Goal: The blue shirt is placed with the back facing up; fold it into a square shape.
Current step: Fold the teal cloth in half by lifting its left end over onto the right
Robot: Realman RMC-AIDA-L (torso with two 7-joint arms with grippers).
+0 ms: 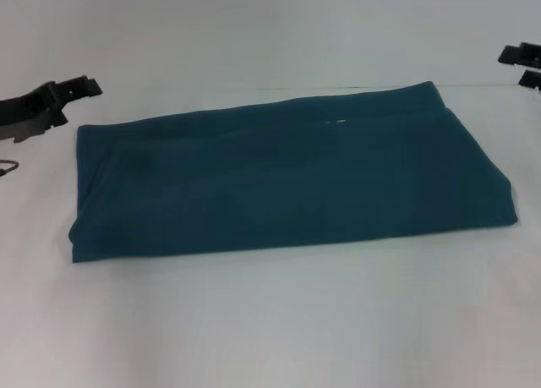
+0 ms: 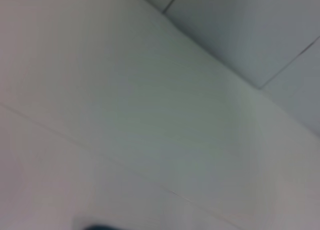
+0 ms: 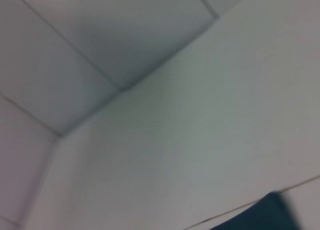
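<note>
Blue shirt (image 1: 287,181) folded oblong; left gripper (image 1: 72,90), right gripper (image 1: 526,65) flank it, jaws unreadable; a one-corner grab risks unfolding.

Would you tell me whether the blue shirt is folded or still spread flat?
Folded: the blue shirt lies as a wide rectangle, no sleeves showing, layered edges at its far right corner.

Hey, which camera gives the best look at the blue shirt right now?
The head view: the whole shirt lies folded into a wide rectangle on the table. The right wrist view catches only a dark blue corner at the frame's edge. The left wrist view shows just a dark sliver, too little to identify.
</note>
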